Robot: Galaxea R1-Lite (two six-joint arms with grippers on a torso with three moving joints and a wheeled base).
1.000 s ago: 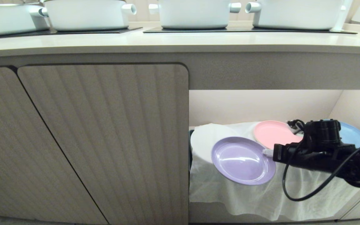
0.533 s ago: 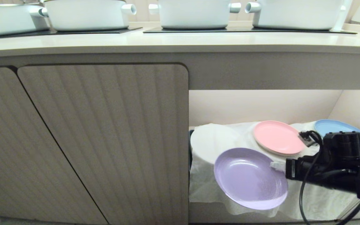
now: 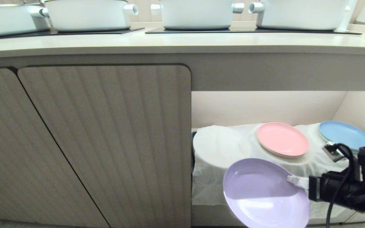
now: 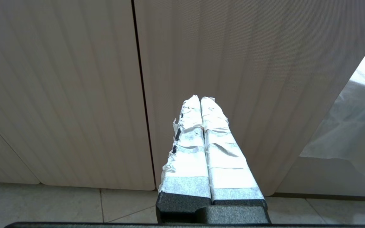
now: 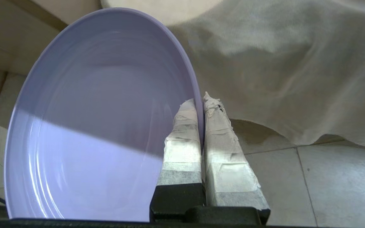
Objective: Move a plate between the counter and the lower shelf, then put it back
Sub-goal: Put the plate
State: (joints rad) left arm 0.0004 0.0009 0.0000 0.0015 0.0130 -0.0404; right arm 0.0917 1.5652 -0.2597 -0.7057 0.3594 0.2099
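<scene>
Right tool (image 3: 293, 181) clamped on the plate's (image 3: 265, 194) right rim — plate hangs tilted, clear of the lower shelf (image 3: 220, 148), out in front of its cloth. Bench (image 3: 182, 42) sits well above, so the carry goes up. Left tool (image 4: 201, 109) closed on nothing — parked by the cabinet door (image 4: 233, 63).

lower shelf (image 3: 265, 107): white cloth (image 3: 214, 186) | pink plate (image 3: 282, 139) | blue plate (image 3: 344, 134)
</scene>
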